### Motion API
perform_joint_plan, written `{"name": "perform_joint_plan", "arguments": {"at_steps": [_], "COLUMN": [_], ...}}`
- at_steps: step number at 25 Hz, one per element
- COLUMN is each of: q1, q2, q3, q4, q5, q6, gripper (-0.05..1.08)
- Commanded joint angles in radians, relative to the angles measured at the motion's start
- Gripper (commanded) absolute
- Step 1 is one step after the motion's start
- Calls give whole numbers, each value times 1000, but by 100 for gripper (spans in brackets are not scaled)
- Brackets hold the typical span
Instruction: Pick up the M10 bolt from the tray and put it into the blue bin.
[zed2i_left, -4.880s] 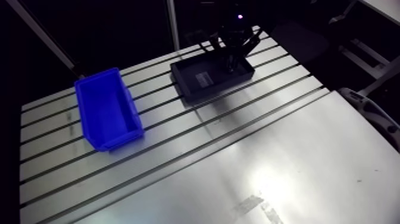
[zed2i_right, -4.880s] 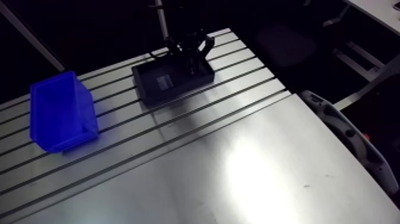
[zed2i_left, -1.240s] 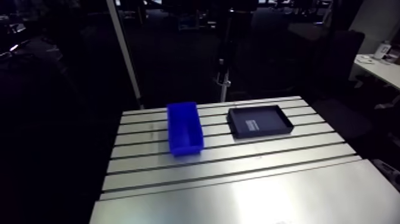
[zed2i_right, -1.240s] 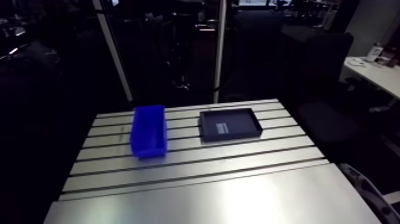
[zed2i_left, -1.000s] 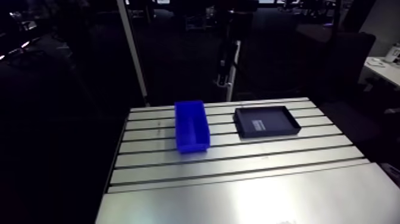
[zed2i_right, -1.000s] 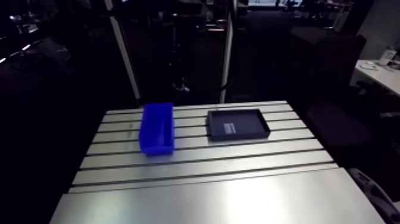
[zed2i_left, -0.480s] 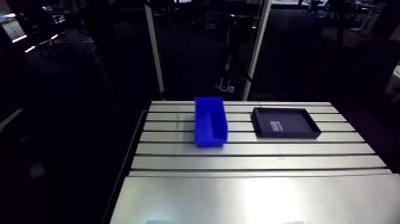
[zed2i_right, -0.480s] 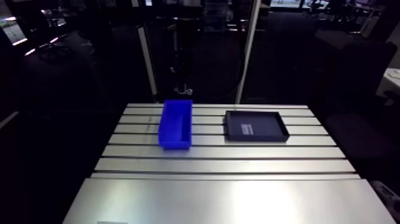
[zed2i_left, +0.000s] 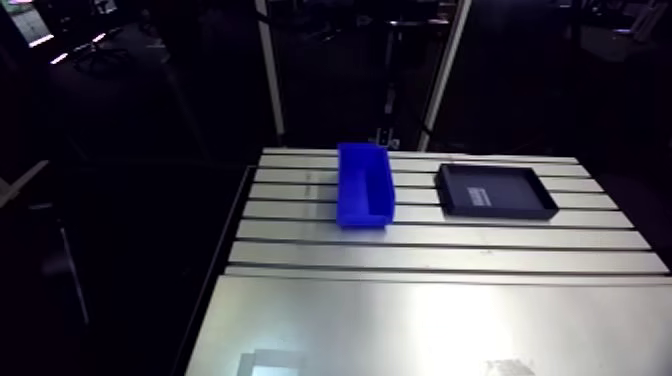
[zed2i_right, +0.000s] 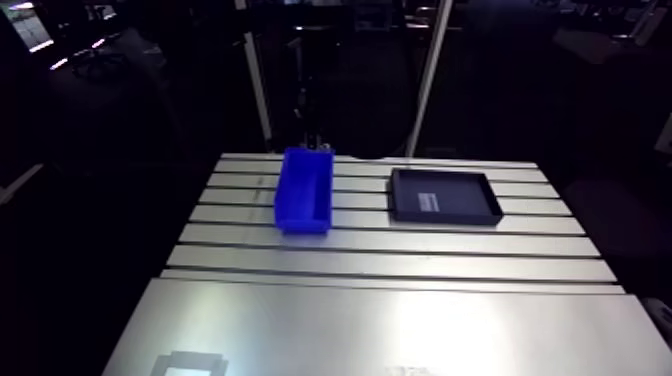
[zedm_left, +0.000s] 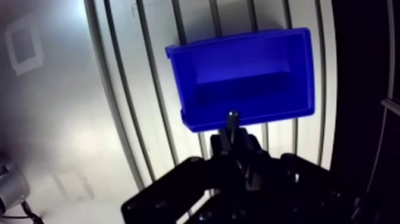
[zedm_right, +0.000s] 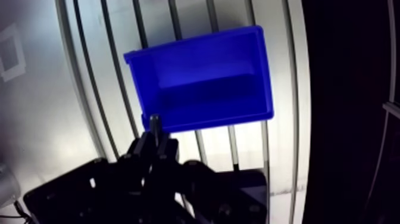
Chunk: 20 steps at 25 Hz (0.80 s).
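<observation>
Clamped on the grey metal M10 bolt (zedm_left: 231, 119), your gripper (zedm_left: 233, 142) has left the black tray (zed2i_left: 515, 186) at right and hovers over the rim of the blue plastic bin (zedm_left: 250, 59); release looks next.

From the arm we look down along the slotted table (zed2i_left: 420, 320) from afar, blue bin (zed2i_left: 365, 190) mid-frame; from the wrist, straight down, close above that bin.

Bin (zed2i_left: 365, 185) – solid bright blue, in & out. Tray (zed2i_left: 497, 207) matt black w/ small pale label (zed2i_left: 481, 197). Table (zed2i_left: 430, 330) silver-grey – dark parallel slots over far half, plain sheen nr near edge. Gripper (zedm_left: 233, 138) black; M10 bolt (zedm_left: 231, 119) dull grey.
</observation>
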Motion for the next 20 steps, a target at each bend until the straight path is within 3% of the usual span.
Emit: {"name": "perform_joint_plan", "arguments": {"at_steps": [1,20], "q1": [11,34], "q2": [38,110], "q3": [2,16], "q4": [-66,-167], "q5": [-24,-40], "q6": [-5,-23], "gripper": [105,103]}}
